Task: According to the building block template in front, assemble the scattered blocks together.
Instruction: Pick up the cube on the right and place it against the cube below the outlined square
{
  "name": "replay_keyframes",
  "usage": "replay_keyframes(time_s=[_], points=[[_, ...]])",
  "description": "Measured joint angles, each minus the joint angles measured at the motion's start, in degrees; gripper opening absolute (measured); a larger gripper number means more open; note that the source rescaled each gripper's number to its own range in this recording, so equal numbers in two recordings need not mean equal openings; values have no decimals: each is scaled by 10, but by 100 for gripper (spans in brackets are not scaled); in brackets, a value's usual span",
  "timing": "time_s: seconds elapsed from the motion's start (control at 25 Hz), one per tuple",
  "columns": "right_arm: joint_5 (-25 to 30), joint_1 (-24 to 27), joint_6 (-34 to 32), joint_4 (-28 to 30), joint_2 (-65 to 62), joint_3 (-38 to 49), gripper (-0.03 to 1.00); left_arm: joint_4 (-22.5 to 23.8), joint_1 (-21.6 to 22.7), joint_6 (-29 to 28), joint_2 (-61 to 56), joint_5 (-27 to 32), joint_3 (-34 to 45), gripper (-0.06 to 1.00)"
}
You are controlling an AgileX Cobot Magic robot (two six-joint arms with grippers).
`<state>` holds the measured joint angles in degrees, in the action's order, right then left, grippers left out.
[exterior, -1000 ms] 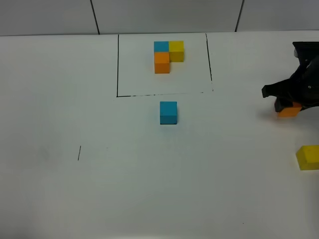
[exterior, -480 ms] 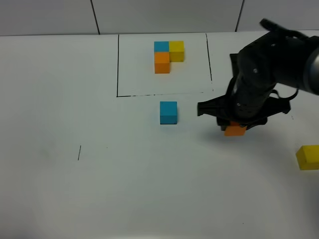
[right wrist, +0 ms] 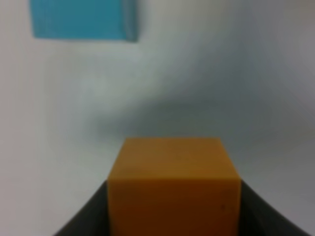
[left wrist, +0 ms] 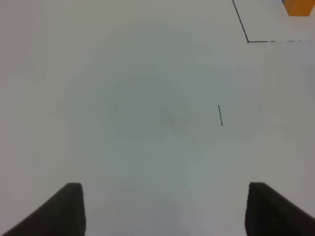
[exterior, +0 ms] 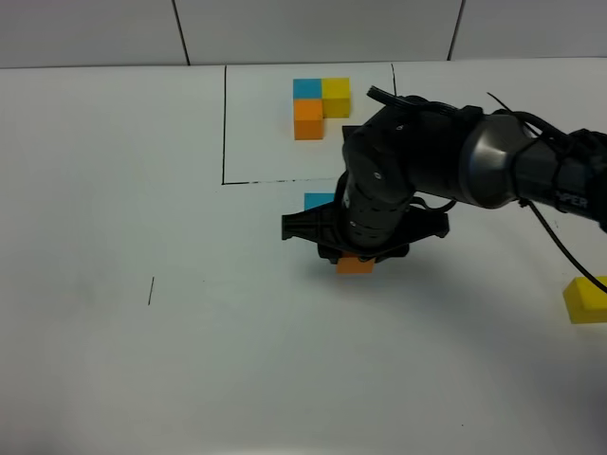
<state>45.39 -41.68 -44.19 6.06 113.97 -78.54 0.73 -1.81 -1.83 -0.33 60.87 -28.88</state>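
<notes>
The building block template point(exterior: 321, 102), a blue, yellow and orange L of cubes, sits inside a black drawn frame at the back. My right gripper point(exterior: 357, 256) is shut on the orange cube point(exterior: 356, 265) point(right wrist: 173, 189), holding it low over the table just in front and to the right of the loose blue cube point(exterior: 318, 200) point(right wrist: 83, 19), which the arm partly hides. The loose yellow cube point(exterior: 586, 299) lies at the far right edge. My left gripper point(left wrist: 162, 216) is open over bare table, with nothing between its fingers point(left wrist: 69, 209).
A short black mark point(exterior: 150, 291) point(left wrist: 220, 115) is drawn on the white table at the left. The frame's corner point(left wrist: 247, 42) and the template's orange cube point(left wrist: 299, 7) show in the left wrist view. The right arm's bulk point(exterior: 446, 166) spans the centre right.
The right arm has swung left across the table from the right edge, carrying the orange cube to a spot beside the loose blue cube. The left gripper has not moved.
</notes>
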Motion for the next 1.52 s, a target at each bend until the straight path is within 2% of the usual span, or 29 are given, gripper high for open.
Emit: replay_keyframes(time_s=[0.32, 0.8, 1.52], points=[[8, -15, 5, -25, 64, -61, 0, 0, 0, 0, 0, 0, 0, 47], [9, -21, 7, -14, 105, -101, 0, 0, 0, -1, 0, 0, 0, 47], [2, -9, -7, -12, 133, -117, 0, 0, 0, -2, 0, 0, 0, 47]])
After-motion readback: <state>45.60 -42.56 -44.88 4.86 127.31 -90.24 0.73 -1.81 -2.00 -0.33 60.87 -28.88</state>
